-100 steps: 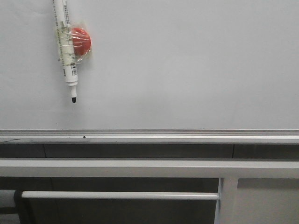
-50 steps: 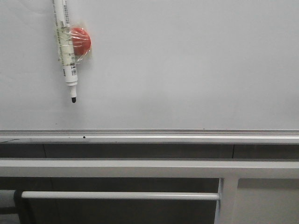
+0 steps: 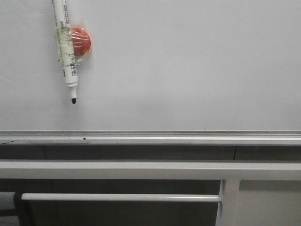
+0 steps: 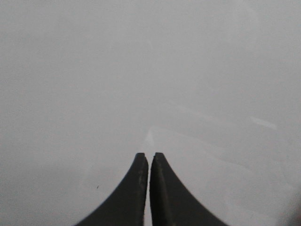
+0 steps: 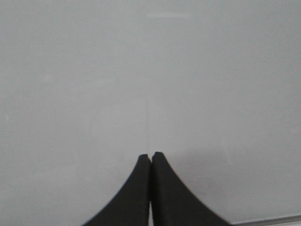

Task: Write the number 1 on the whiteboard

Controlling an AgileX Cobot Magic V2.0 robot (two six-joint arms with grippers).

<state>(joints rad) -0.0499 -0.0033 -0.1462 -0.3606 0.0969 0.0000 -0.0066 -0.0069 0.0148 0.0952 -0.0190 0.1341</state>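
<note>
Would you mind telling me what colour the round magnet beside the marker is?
The magnet is red, seen most clearly in the front view, taped to the marker.

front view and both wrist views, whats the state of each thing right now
whiteboard: blank, no stroke on it
marker: uncapped, tip down, taped to the magnet on the board, not held
magnet: red, stuck to the board under clear tape
left pincer: shut, empty, facing bare board
right pincer: shut, empty, facing bare board
</note>
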